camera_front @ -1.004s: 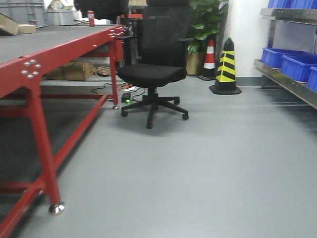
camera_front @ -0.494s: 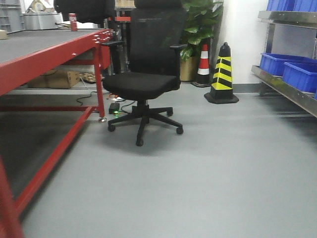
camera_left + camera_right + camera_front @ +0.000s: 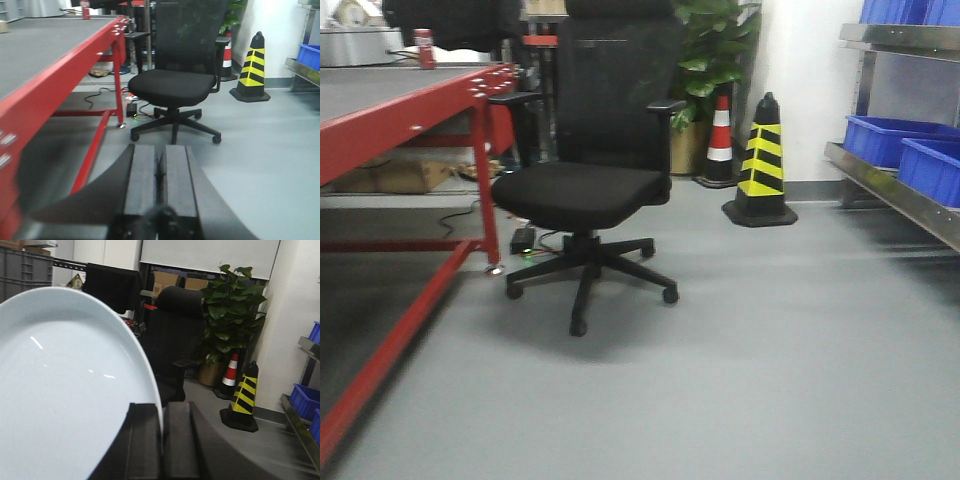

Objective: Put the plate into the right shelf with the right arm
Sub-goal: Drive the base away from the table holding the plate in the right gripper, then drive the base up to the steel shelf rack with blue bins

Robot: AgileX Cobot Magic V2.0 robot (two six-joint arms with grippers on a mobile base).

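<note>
— One thing first: which step is this?
— Carrying, by my reading. The right tool [image 3: 161, 412] is pinched on the rim of the plate [image 3: 65, 390], which stands on edge and fills the left half of the right wrist view. The plate is not near any shelf tray yet.
— And the other arm?
— The left tool [image 3: 160, 162] has its fingers [image 3: 142, 170] pressed together with nothing between them, beside the red-framed tabletop [image 3: 45, 55].
— Where is the right shelf?
— The right shelf [image 3: 890, 185] sits at the right edge of the front view, showing its steel lip and blue bins [image 3: 882, 138]. It is well apart from the robot, with open grey floor [image 3: 770, 350] between. An office chair [image 3: 585, 190] and a yellow-and-black cone [image 3: 760, 160] stand ahead, to the left of it.
— So what does the next move call for?
— Probably the base must turn right and close on the rack, clear of the chair and cone. Then the right arm would need to tip the plate flat and slide it onto a tray. I judge that a pinch on so thin a rim could slip if swung fast.
— What can't you make out?
— Most of the shelf is cut off by the frame, so I cannot tell which tray has free room. The plate blocks much of the right wrist view, and the fingers hide how deep the rim sits in the tool. Neither arm shows in the front view.
</note>
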